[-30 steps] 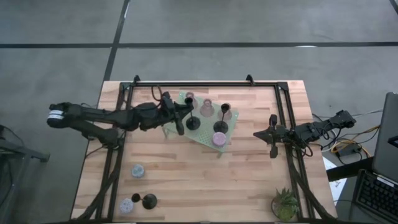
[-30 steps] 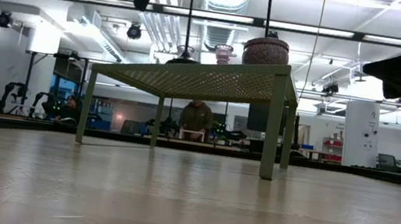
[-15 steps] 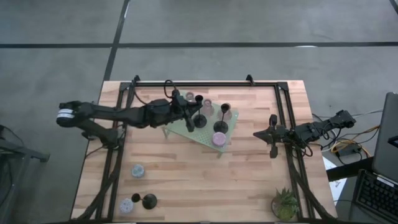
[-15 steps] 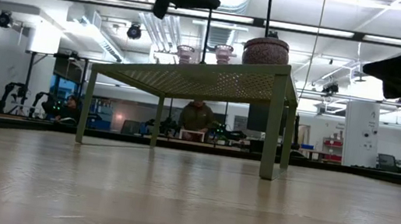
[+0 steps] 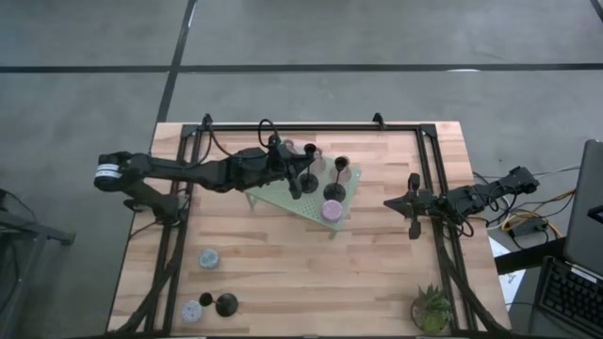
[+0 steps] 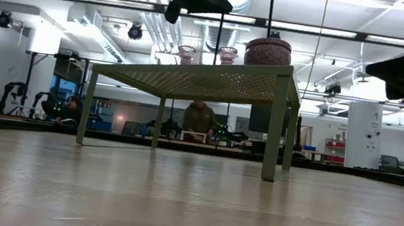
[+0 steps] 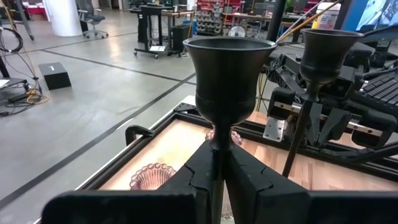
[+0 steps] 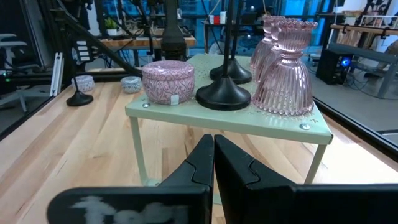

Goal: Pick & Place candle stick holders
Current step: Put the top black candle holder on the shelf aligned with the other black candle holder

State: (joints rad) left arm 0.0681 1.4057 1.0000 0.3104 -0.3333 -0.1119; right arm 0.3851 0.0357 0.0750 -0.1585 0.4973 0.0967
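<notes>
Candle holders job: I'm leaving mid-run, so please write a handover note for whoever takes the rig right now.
Left gripper: above the stand, shut on a black holder by its stem. Cannot tell whether its base is set down.
Right gripper: shut, empty, waiting at the table's right edge.
Done: on the stand are a second black holder, pink glass holders and a round pinkish holder.
Left: release the held one, then probably fetch the lavender holders and small black holder on the table's left front.
</notes>
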